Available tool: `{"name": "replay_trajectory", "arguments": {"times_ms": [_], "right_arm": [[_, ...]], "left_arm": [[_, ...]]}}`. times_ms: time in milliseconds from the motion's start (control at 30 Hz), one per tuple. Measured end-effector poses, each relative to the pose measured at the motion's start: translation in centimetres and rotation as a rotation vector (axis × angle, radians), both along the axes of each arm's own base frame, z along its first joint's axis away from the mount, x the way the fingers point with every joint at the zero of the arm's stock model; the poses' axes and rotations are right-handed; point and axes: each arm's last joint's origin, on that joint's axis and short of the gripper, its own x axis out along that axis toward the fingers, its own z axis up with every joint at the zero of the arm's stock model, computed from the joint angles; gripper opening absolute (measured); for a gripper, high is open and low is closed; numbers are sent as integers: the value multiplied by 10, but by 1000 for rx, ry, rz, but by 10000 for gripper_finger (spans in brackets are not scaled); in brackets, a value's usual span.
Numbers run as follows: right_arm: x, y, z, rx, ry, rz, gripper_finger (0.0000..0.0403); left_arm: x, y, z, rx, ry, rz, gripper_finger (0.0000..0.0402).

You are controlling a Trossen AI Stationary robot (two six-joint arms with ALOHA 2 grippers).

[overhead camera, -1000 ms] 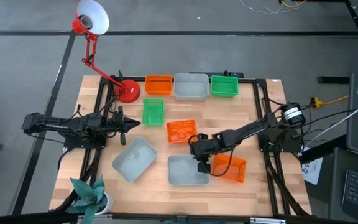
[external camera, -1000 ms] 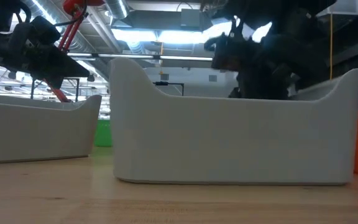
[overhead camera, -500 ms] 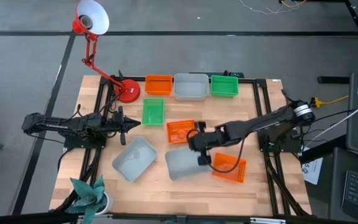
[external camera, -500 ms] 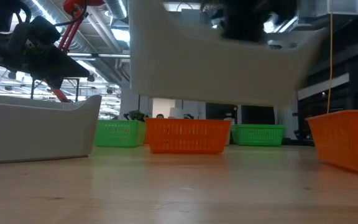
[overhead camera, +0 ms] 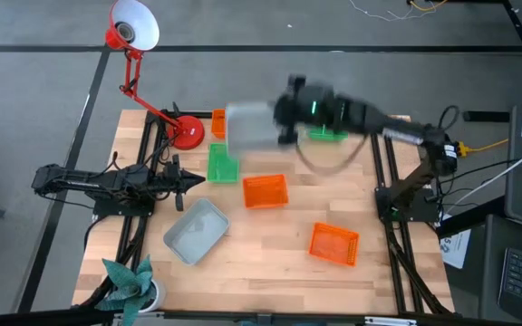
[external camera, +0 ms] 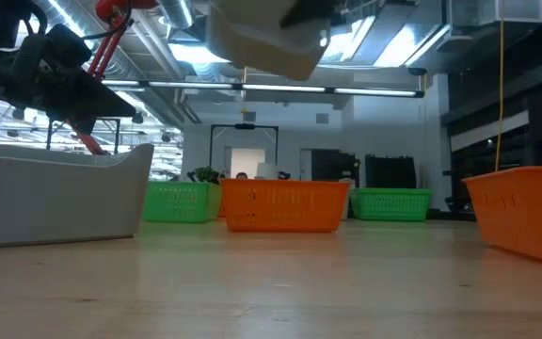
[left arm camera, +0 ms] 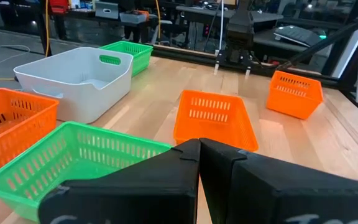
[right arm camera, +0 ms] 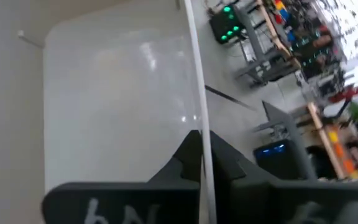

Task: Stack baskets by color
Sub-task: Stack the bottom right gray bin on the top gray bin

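R gripper [overhead camera: 284,122] pinches the grey basket [overhead camera: 248,127] by its wall, high over the back row, prob. headed to nest there. L gripper [overhead camera: 198,180] pressed shut, idle at table's left.

The tabletop [overhead camera: 270,263] is pale wood with a smooth, lightly satin finish and visible plank seams. The orange baskets [left arm camera: 215,119] and green baskets [left arm camera: 73,157] are bright plastic with fine mesh walls, while the pale grey basket [left arm camera: 76,81] is smooth, solid-walled, faintly translucent plastic. The left end effector [left arm camera: 199,152] looks matt black.
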Motion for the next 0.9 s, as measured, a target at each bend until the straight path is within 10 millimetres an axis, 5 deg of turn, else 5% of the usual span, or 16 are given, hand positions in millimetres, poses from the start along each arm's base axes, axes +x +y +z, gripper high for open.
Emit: {"name": "replay_trajectory", "arguments": {"times_ms": [167,400,700,900], "right_arm": [[-39,-101,-21,236,-62,4,1],[-70,-185,-84,633,-111,91,1],[-70,-221,-150,835,-40,24,1],[-67,-227,-168,841,7,-45,3]], "left_arm": [[0,0,-2,0,16,0,0],[0,0,-2,25,23,3,0],[0,0,-2,18,22,-2,0],[0,0,-3,18,32,-3,0]]}}
